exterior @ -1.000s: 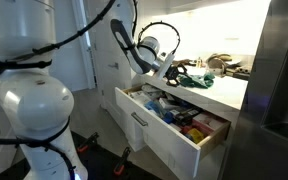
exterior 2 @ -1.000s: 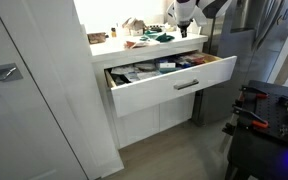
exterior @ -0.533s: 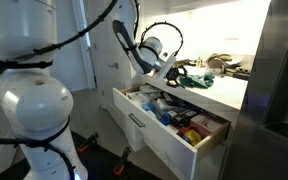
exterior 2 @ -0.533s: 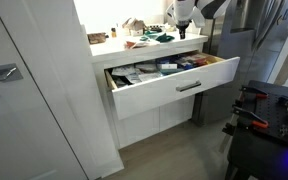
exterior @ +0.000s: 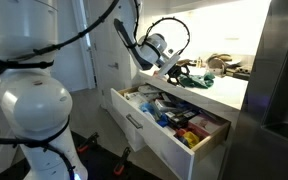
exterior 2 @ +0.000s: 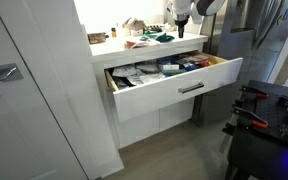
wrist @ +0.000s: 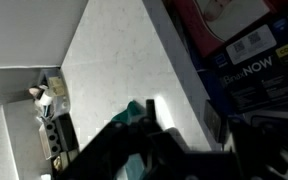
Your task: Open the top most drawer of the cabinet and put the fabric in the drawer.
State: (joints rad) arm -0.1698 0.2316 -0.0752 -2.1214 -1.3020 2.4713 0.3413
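White countertop (exterior 2: 112,47) runs along the cabinet in both exterior views, with a steel appliance (exterior: 280,75) beside it and a pale door (exterior 2: 24,95) nearer the camera. We see the top drawer (exterior 2: 176,90) pulled out beneath the counter's edge, packed with boxes and packets. The green fabric (exterior 2: 162,38) lies on the counter among small clutter, not in the drawer. The gripper (exterior 2: 181,31) hangs just beside it. In the wrist view the fabric (wrist: 135,108) shows just beyond the blurred dark fingers (wrist: 104,150); they are partly open.
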